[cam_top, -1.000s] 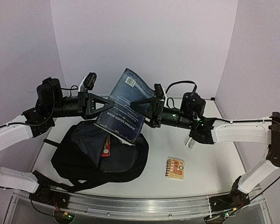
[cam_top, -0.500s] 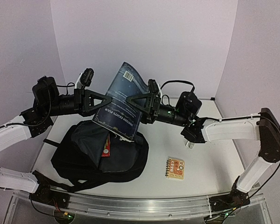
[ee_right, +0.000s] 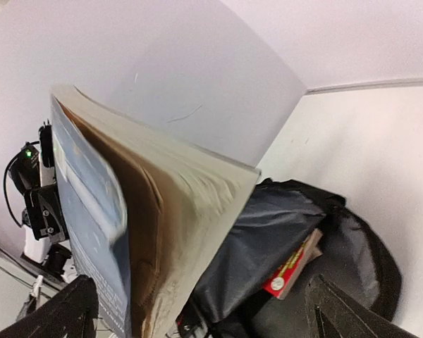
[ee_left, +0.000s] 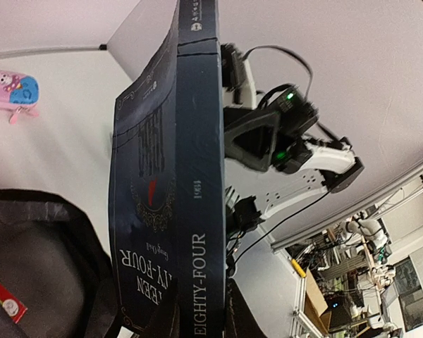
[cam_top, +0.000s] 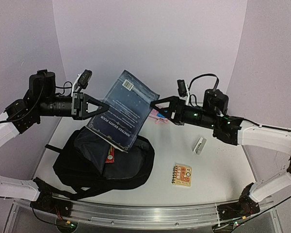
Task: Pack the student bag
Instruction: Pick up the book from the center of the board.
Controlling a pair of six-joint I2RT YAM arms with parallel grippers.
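- Now: left tool (cam_top: 105,107) is pinched narrow on the left edge of the dark-blue paperback book (cam_top: 123,109), holding it in the air. Right tool (cam_top: 154,105) has jaws wide and grips nothing; it sits close by the book's right edge.
- Large soft black fabric student bag (cam_top: 128,167) lies on the left half of the white desk (cam_top: 218,162), directly under the book.
- Bag's long axis runs approx left-right across the top view. Its mouth gapes upward w/ a red-edged item (cam_top: 110,154) poking out; straps trail to the near-left.
- Book's long axis leans: barcode end up and far, lowest corner aimed at the mouth.
- To do it well, I reckon: lower slowly, corner first. Use the right tool to hold the lip open if the fabric folds in. Let go only once the book is well inside.
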